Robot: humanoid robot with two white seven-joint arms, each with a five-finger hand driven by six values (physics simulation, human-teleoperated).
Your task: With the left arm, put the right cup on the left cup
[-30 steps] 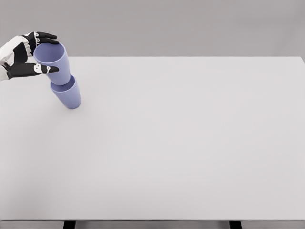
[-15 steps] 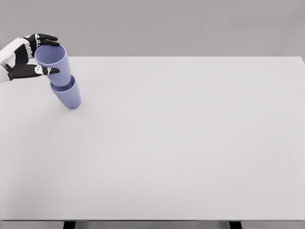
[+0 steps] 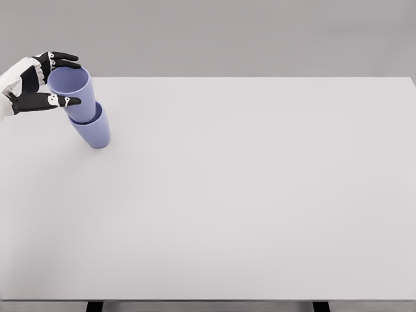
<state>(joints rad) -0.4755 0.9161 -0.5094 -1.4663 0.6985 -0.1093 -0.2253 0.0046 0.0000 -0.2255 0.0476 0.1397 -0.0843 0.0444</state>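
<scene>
Two lilac cups stand nested at the table's far left. The lower cup (image 3: 94, 133) rests on the table. The upper cup (image 3: 80, 96) sits tilted inside it, with its rim leaning toward the left. My left hand (image 3: 71, 82) comes in from the left edge and is shut on the upper cup near its rim. The thumb lies across the cup's front wall and the other fingers reach behind the rim. The right arm does not show.
The white table (image 3: 247, 195) fills most of the view. Its far edge runs just behind the cups and its near edge lies along the bottom of the picture.
The upper cup has sunk deeper into the lower cup. My left hand has come down a little with it and drawn slightly leftward.
</scene>
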